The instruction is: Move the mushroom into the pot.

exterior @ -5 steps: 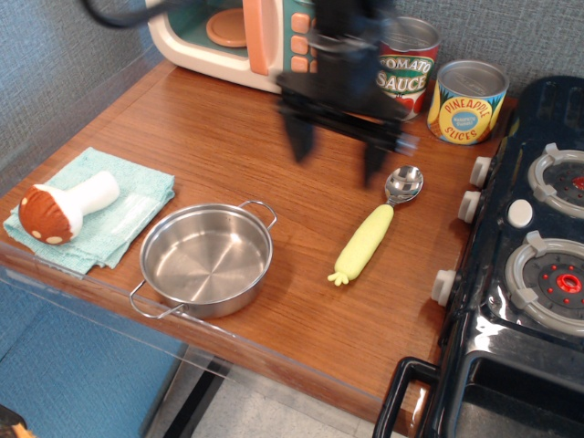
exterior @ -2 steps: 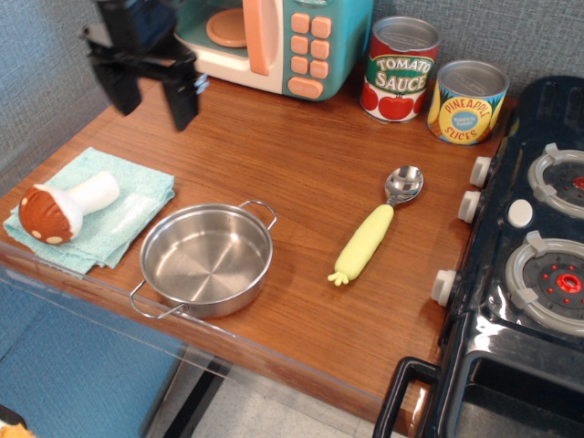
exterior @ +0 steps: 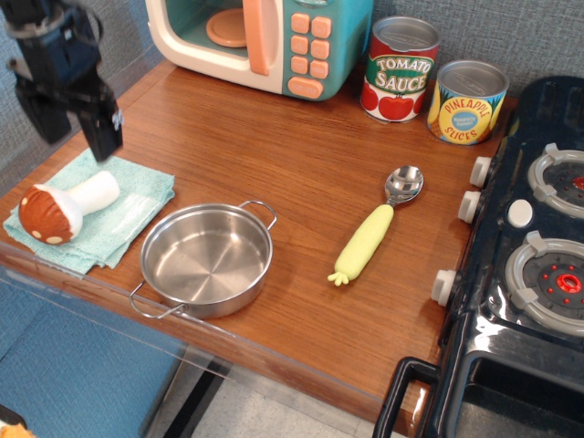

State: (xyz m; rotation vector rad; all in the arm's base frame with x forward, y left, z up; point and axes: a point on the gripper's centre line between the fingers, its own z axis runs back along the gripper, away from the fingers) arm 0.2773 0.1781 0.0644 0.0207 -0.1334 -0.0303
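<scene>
The mushroom (exterior: 62,208), with an orange-brown spotted cap and a white stem, lies on its side on a teal cloth (exterior: 96,212) at the table's left front. The shiny steel pot (exterior: 206,258) stands empty just right of the cloth. My gripper (exterior: 75,137) hangs above the cloth's far edge, over the mushroom's stem end. Its two black fingers (exterior: 102,128) are spread apart and hold nothing.
A yellow-handled spoon (exterior: 372,229) lies right of the pot. A toy microwave (exterior: 265,41) and two tins, tomato sauce (exterior: 399,69) and pineapple slices (exterior: 466,102), stand at the back. A black toy stove (exterior: 534,255) fills the right side. The table's front edge runs near the pot.
My gripper has swept from the table's back middle leftward and forward, and now hangs above the cloth near the mushroom. Nothing on the table has moved.
</scene>
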